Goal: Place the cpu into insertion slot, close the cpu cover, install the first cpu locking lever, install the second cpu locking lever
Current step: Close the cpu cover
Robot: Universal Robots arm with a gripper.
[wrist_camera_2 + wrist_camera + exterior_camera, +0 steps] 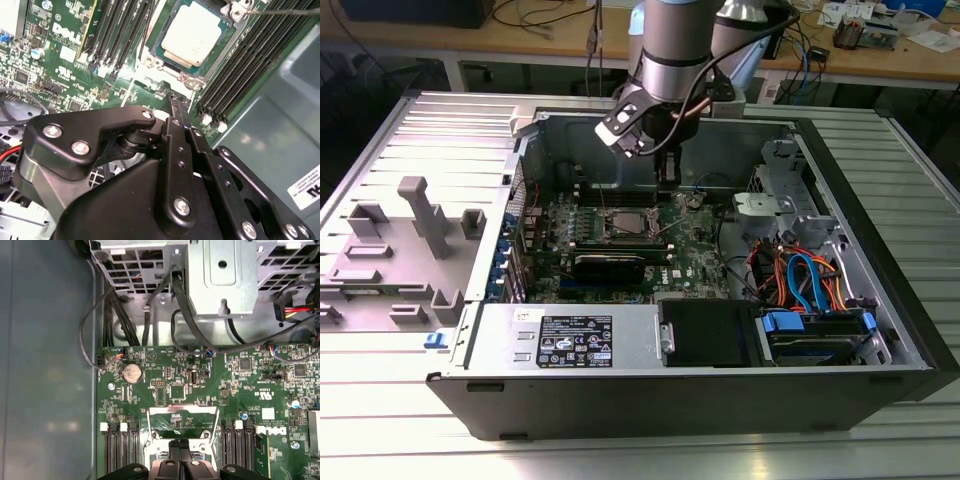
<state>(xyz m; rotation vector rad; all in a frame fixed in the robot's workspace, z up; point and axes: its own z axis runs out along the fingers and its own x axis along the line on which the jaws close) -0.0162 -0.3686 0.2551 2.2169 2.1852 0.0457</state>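
Observation:
The cpu point(192, 32), a square chip with a pale metal top, lies flat in its socket on the green motherboard point(280, 390). In the exterior view the cpu point(621, 222) sits mid-board inside the open computer case. The cpu cover point(183, 412), a thin silver frame with a square opening, stands tilted up off the socket. My gripper point(180, 445) is shut, its black fingertips right at the cover's near edge; whether they touch it I cannot tell. In the second wrist view my gripper point(180, 104) hangs just beside the socket. A thin wire locking lever point(285, 11) juts out past the socket corner.
Black memory slots point(240, 65) flank the socket on both sides. A metal drive cage point(220, 275) with black cables point(185, 315) stands past the board. Orange and blue cables point(800, 280) fill the case at the exterior view's right. Grey fixtures point(420, 215) sit on the table outside the case.

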